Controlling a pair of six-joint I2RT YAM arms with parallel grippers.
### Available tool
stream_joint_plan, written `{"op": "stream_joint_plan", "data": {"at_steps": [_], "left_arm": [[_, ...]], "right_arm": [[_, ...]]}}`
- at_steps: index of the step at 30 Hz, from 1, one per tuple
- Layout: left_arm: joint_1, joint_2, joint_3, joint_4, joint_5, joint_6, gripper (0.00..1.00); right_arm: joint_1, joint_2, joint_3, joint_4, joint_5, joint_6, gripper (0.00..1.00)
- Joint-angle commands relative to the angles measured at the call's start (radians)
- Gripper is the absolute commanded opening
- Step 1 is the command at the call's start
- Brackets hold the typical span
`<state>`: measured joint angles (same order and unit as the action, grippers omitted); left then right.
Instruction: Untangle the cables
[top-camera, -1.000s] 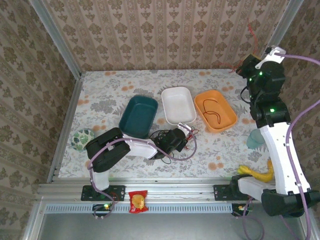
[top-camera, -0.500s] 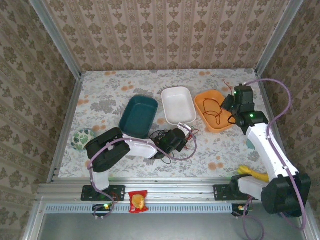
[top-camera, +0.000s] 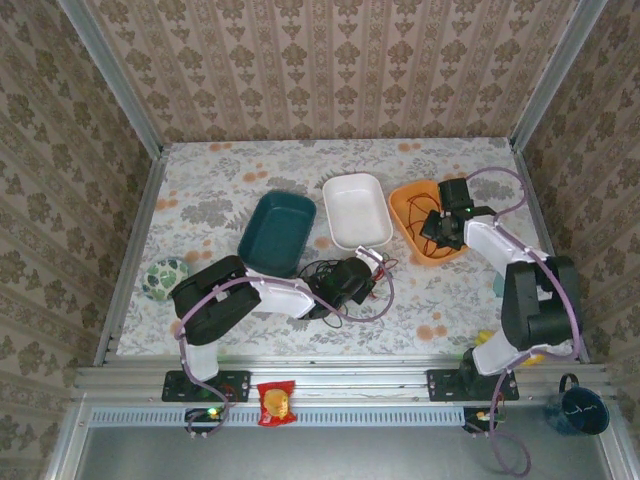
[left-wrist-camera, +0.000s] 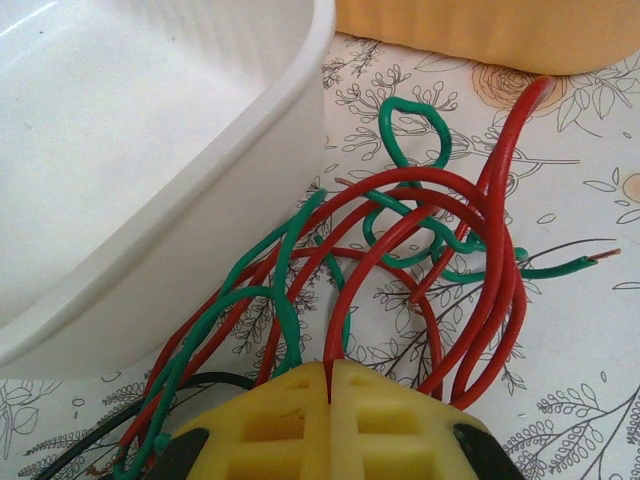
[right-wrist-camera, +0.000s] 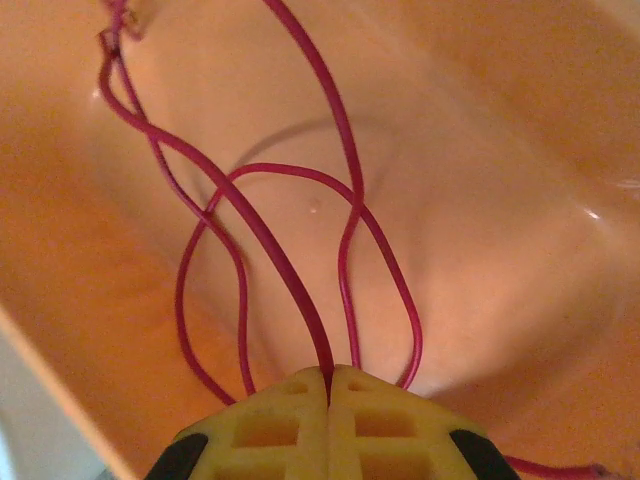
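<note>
Covering the table (top-camera: 300, 368), floral cloth (top-camera: 210, 175), papered walls (top-camera: 330, 60), left jaws clenching tangled cable (left-wrist-camera: 352, 290), right jaws clenching tray's cable (right-wrist-camera: 255, 230).

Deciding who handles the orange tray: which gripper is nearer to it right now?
Right. The right gripper is inside the orange tray; the left gripper is outside it, at the cable tangle before the white tray.
</note>
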<state>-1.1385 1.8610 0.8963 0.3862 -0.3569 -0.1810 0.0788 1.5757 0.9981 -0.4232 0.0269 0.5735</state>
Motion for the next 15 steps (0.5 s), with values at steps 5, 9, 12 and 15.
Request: {"op": "stream_joint_plan", "data": {"at_steps": [5,9,12,15], "left_arm": [[-0.006,-0.033,-0.014,-0.014,-0.034,-0.017,0.0],[-0.006,-0.049,-0.026,-0.004,-0.045,-0.023,0.0],[-0.005,-0.061,-0.036,0.015,-0.046,-0.024,0.0],[-0.004,-0.069,-0.036,0.023,-0.035,-0.028,0.0]], "right_arm": [[0.006,0.09,0.068,-0.006,-0.005,0.052,0.04],[0.004,0.063,0.071,-0.012,0.025,0.056,0.27],[0.004,0.001,0.054,-0.006,0.074,0.067,0.45],[0.004,-0.071,0.034,0.0,0.117,0.064,0.51]]}}
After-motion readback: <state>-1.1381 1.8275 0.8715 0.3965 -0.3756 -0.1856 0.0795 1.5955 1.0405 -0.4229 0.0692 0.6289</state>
